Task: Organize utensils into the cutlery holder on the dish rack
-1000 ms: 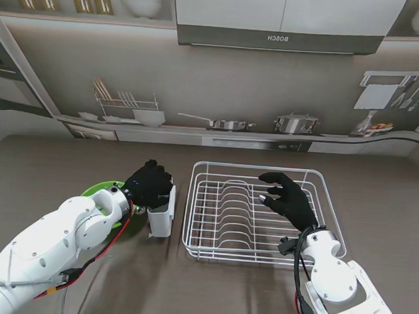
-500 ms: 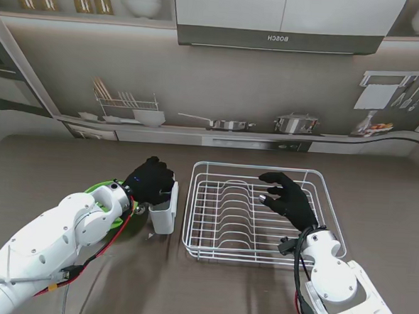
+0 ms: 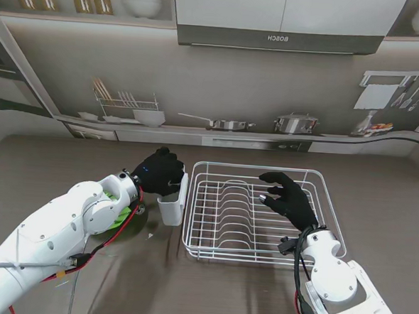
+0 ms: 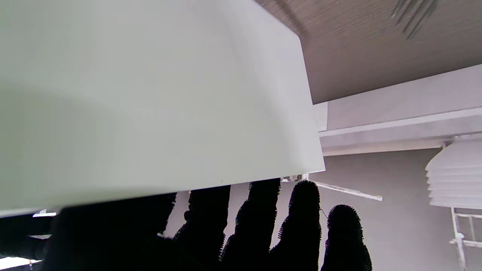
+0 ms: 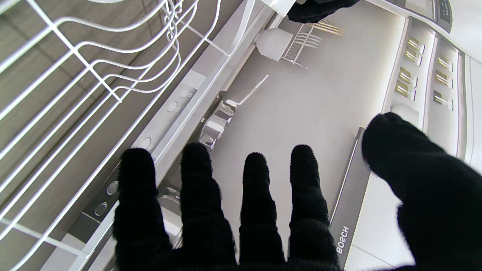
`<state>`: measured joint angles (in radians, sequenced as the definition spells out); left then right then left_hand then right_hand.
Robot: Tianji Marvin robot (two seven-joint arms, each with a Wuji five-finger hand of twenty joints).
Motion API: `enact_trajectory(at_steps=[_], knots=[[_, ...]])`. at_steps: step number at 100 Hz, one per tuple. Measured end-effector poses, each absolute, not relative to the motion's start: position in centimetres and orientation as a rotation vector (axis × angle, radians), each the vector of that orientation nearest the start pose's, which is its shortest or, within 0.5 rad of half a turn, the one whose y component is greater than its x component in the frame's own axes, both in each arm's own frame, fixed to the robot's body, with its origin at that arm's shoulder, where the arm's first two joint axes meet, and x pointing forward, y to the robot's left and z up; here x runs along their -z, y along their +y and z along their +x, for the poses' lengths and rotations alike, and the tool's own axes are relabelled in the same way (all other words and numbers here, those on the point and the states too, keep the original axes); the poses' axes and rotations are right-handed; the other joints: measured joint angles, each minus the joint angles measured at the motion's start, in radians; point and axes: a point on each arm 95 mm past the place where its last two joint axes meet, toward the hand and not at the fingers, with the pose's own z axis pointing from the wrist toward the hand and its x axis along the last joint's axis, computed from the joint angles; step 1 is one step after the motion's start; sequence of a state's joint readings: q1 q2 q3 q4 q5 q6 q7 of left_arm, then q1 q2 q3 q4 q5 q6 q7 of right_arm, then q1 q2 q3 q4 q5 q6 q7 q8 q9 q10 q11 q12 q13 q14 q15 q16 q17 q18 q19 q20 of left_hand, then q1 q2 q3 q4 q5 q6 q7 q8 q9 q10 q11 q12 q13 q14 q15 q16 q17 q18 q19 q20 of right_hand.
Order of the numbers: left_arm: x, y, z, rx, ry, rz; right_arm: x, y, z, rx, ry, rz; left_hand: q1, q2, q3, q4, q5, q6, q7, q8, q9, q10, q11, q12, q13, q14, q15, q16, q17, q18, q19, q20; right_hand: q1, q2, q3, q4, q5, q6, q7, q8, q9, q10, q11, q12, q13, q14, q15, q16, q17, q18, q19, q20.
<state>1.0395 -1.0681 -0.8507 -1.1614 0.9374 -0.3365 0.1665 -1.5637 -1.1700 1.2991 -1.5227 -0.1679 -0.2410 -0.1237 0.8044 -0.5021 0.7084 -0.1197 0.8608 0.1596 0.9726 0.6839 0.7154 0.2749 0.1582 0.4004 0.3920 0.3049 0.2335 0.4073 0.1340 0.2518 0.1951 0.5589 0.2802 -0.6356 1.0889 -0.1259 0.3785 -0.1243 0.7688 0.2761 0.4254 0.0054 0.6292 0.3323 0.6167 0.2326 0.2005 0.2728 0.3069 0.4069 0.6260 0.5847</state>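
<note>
The left robot hand (image 3: pixel 158 174) grips the white cutlery holder (image 3: pixel 172 204) (tilted), just beside the dish rack (image 3: pixel 332 207). The right robot hand (image 3: pixel 287 197) hovers over the rack, fingers spread, holding nothing.

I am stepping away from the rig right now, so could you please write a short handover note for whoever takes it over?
Left robot hand: shut on the white cutlery holder, held at the left edge of the dish rack; whether it is hooked on yet cannot be told.
Right robot hand: open, fingers spread, holding nothing, over the rack's right half.
A green plate lies by the left forearm.
Done: holder brought up to the rack.
Left: seat the holder on the rack, then load the utensils; some metal ends are visible at the green plate, beside the left wrist.
</note>
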Motion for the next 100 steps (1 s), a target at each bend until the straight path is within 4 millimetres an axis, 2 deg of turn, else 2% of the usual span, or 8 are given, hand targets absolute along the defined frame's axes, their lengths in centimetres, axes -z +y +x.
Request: enact_trajectory(at_steps=[35,100], knots=[[29.9,-3.7,51.1,1.666,1.769,-0.802,31.5,-2.0,41.3,2.513,-0.865,-2.058,0.000,0.000,0.000,0.000,0.000,0.000,0.000,0.000,0.000,0.000,0.001,0.000,0.000,0.000,0.000,0.000,0.000,0.000,0.000,0.000,0.000,0.000,0.000,0.000,0.000,0.000,0.000,0.000,0.000,0.000,0.000,0.000,0.000,0.000,0.000,0.000,0.000,0.000,0.000,0.000],[31.2,-4.1,50.6,1.659,1.792,-0.840,31.5,-2.0,41.3,2.511,-0.864,-2.058,0.009,0.000,0.000,0.000,0.000,0.005,0.000,0.001,0.000,0.000,0.006,0.000,0.000,0.000,0.000,0.000,0.000,0.000,0.000,0.000,0.000,0.000,0.000,0.000,0.000,0.000,0.000,0.000,0.000,0.000,0.000,0.000,0.000,0.000,0.000,0.000,0.000,0.000,0.000,0.001]])
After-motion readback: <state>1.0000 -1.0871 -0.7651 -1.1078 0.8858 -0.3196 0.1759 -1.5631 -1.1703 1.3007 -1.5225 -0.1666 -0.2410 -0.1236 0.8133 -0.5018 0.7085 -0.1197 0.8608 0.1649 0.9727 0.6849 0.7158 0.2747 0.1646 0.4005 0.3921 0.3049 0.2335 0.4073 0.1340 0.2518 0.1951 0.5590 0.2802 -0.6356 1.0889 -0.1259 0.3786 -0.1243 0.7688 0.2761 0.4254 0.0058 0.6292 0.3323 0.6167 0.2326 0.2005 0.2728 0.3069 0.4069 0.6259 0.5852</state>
